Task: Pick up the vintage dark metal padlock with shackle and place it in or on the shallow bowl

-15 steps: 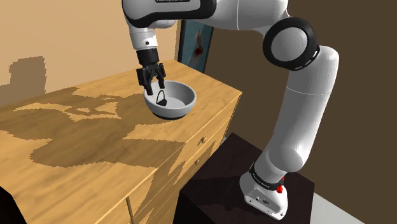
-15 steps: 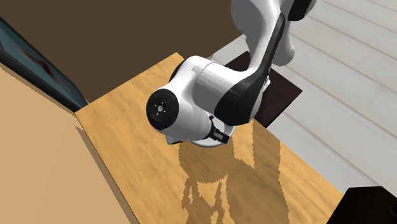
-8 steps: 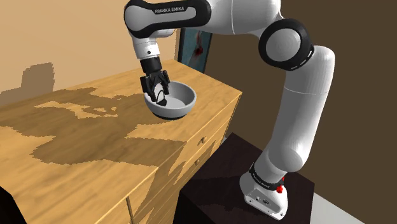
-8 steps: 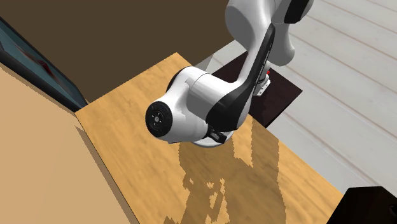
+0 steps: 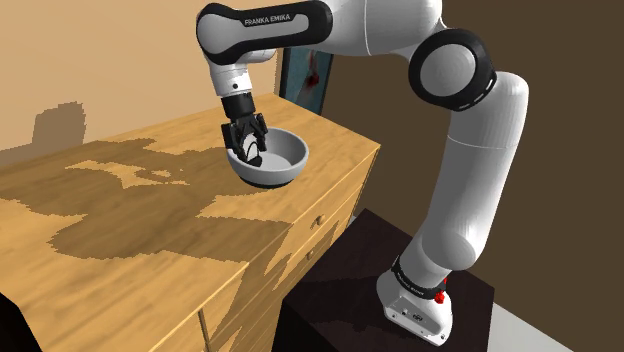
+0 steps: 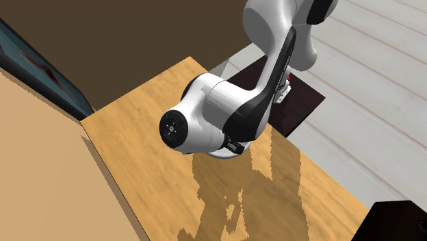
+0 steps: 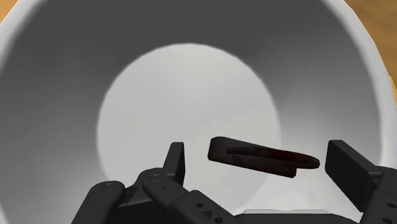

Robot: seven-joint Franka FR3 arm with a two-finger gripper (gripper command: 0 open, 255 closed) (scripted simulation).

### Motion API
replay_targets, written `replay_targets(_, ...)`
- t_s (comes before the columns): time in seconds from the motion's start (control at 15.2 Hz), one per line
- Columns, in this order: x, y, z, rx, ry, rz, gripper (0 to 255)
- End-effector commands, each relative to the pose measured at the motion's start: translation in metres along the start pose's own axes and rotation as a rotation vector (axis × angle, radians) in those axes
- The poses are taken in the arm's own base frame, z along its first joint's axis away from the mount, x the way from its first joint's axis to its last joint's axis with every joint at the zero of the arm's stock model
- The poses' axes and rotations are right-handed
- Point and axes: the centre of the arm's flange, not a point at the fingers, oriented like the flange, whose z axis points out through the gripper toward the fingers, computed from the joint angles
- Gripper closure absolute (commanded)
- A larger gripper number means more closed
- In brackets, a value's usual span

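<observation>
Whereas a second ago it hung above the rim, the all-black two-finger gripper (image 5: 247,152) has sunk into the shallow grey round bowl (image 5: 288,158) on the wooden dresser top (image 5: 150,230). Its fingers stand apart, clasping nothing. The dark, flat metal padlock (image 7: 257,156) lies between them on the bowl's floor. Placement appears complete, with only withdrawal left.

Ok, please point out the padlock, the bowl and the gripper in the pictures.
padlock (image 7: 261,157), wrist view, middle of its dark body
bowl (image 7: 57,95), wrist view, grey inner wall
gripper (image 7: 262,159), wrist view, midway between its open fingertips
</observation>
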Motion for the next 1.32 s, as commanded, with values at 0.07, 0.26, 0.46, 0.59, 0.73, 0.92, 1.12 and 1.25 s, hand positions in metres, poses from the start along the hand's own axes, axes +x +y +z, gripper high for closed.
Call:
replay_targets(0.07, 0.0, 0.0, 0.001, 0.0, -0.002, -0.001, 255)
replay_targets(0.26, 0.0, -0.001, 0.001, 0.0, -0.002, -0.001, 255)
replay_targets(0.46, 0.0, -0.001, 0.001, 0.0, -0.002, -0.001, 255)
replay_targets(0.59, 0.0, -0.001, 0.001, 0.0, -0.002, -0.001, 255)
replay_targets(0.73, -0.005, -0.002, -0.009, 0.0, -0.002, -0.001, 255)
replay_targets(0.92, -0.012, -0.004, -0.023, 0.0, -0.002, -0.001, 255)
replay_targets(1.12, -0.019, -0.007, -0.036, 0.0, -0.002, -0.001, 255)
replay_targets(1.25, -0.023, -0.008, -0.046, 0.0, -0.002, -0.001, 255)
